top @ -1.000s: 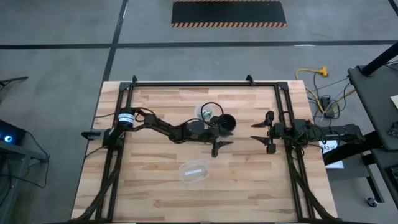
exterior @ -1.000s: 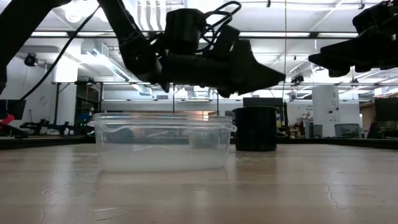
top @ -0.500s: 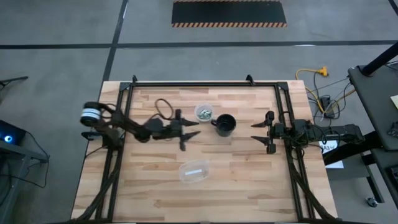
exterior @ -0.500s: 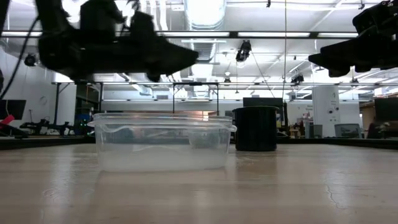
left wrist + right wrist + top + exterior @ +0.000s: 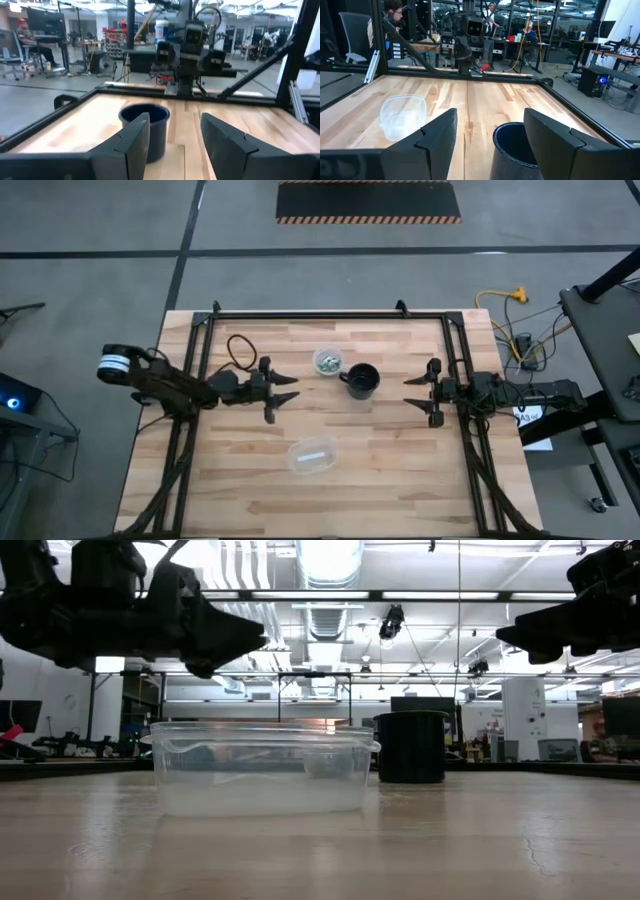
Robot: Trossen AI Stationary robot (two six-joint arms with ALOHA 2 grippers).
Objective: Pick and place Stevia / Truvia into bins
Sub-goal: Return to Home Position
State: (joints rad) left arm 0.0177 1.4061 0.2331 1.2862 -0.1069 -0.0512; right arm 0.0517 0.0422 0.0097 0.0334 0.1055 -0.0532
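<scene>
The bin, a small round clear cup [image 5: 327,361], stands at the table's middle and holds green-and-white Stevia packets [image 5: 328,360]. A black mug [image 5: 362,380] stands beside it on the right. My left gripper [image 5: 281,398] hovers left of both, open and empty, pointing level toward the mug [image 5: 145,131]. My right gripper [image 5: 414,393] waits open on the right side, above the table and facing the mug [image 5: 515,145].
An oval clear tub [image 5: 313,456] sits nearer the front edge, with a pale strip lying in it. A dark metal frame [image 5: 330,314] runs round the table's far and side edges. Bare wood lies between my left gripper and the cup.
My left gripper has drawn back from just beside the mug toward the table's left edge, rising slightly. Its finger gap looks unchanged. The cup, mug and tub have stayed put.
</scene>
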